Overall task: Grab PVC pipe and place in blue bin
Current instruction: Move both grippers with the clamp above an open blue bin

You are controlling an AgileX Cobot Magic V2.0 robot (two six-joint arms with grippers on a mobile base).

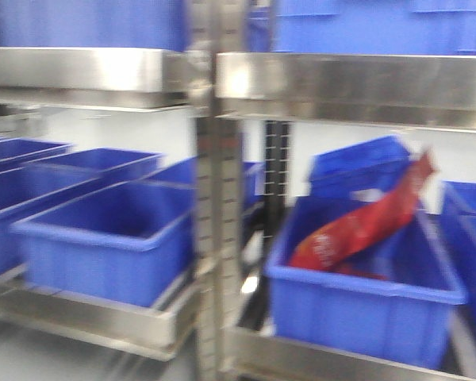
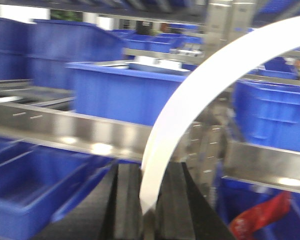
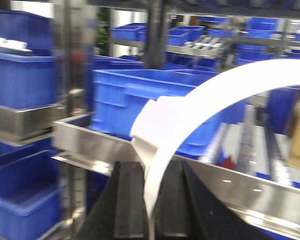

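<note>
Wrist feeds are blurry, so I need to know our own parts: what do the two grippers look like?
The left gripper and right gripper look alike: each has two flat, matte black fingers that broaden toward the base. No cables or markings show; the arms are unseen.

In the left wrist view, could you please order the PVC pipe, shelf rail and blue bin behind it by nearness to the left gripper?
1. PVC pipe, held in left gripper.
2. Shelf rail, across the middle.
3. Blue bin, behind the rail.
</note>
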